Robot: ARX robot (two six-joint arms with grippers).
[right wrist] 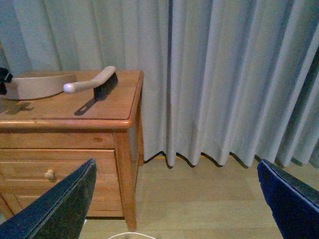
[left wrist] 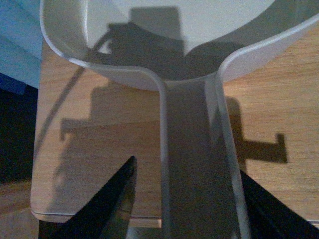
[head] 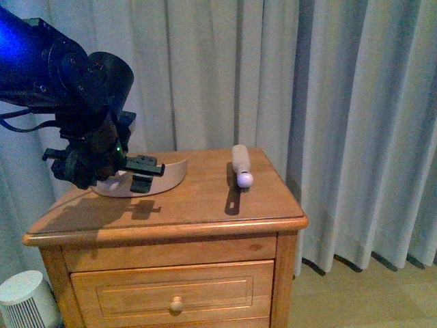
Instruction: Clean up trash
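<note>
No crumpled white paper shows in any view; the trash is hidden or out of view. A beige dustpan [head: 171, 179] lies at the back left of the wooden nightstand [head: 205, 208]. My left gripper [head: 141, 171] is open over its handle. In the left wrist view the gripper [left wrist: 188, 167] has one finger on each side of the dustpan handle [left wrist: 192, 149], without touching it. A brush [head: 240, 165] with a white handle lies at the back right of the top. My right gripper [right wrist: 175, 164] is open and empty, in front of and to the right of the nightstand, at about the height of its top.
Grey curtains [head: 328, 102] hang right behind and beside the nightstand. A small white ribbed appliance [head: 24, 297] stands on the floor at its left. The right wrist view shows the dustpan [right wrist: 40, 85], the brush [right wrist: 94, 82] and wooden floor [right wrist: 199, 194].
</note>
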